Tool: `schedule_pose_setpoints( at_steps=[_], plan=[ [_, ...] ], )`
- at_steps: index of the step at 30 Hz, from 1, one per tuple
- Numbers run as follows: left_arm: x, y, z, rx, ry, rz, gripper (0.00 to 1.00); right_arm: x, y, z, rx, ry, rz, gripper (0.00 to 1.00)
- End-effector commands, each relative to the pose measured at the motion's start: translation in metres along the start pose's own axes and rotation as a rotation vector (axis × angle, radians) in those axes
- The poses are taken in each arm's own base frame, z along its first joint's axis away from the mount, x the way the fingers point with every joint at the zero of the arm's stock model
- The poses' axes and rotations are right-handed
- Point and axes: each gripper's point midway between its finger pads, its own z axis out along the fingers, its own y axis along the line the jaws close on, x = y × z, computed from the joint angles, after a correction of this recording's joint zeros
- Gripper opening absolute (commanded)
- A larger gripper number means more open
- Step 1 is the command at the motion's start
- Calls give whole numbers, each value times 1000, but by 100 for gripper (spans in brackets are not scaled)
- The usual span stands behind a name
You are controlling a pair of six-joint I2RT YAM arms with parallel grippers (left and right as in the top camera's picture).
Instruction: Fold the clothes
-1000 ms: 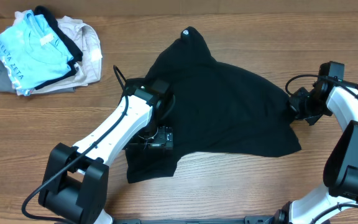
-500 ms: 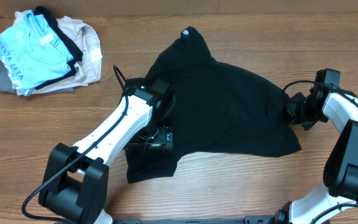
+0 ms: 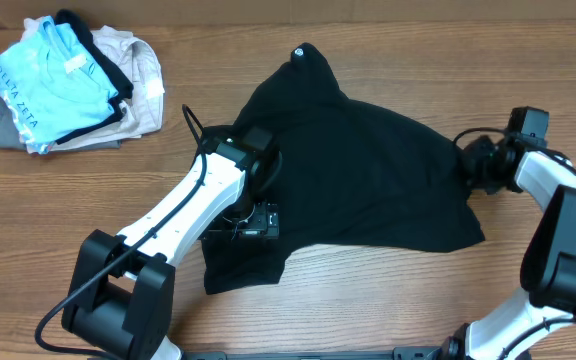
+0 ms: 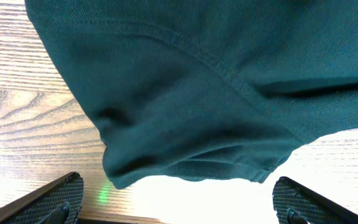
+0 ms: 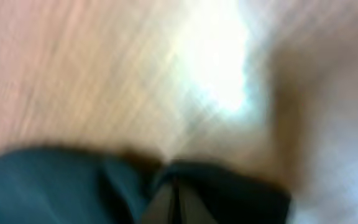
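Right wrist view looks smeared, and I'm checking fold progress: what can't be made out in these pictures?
- Right wrist: motion blur. The black T-shirt is a dark smear, so whether the right claw pinches fabric is unclear.
- Overhead: the left claw's tips are hard to make out, dark on dark, against the black cloth.
- Overhead: the white neck tag is too small to read.
- Left wrist: the frame's edges cut off most of the shirt.

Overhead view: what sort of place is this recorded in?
Probably a robot lab workbench rather than a home: a wood-grain table, a left arm and right arm at it, a black T-shirt and a pile of other clothes in one corner.
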Motion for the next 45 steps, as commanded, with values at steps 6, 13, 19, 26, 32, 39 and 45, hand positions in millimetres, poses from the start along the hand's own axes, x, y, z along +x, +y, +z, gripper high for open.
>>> schedule_pose_setpoints(
  at_steps=[6, 13, 19, 26, 32, 39, 45],
  plan=[
    [1, -1, 0, 3, -1, 8, 100, 26, -55, 75, 139, 63, 68, 4],
    [-4, -4, 0, 17, -23, 8, 100, -28, -64, 66, 293, -82, 46, 4],
    [-10, -7, 0, 31, -48, 8, 100, -57, -43, 35, 279, -38, 82, 4],
    [-8, -6, 0, 26, -38, 8, 100, -63, 13, -26, 148, 34, -6, 29],
    [-7, -6, 0, 24, -35, 11, 100, -45, 10, -61, 173, 95, 24, 49],
    [-2, -3, 0, 12, -15, 30, 100, -29, -1, -70, 216, 157, 46, 71],
    [-3, -3, 0, 14, -17, 30, 100, -10, -22, -54, 256, 191, 54, 77]
  ],
)
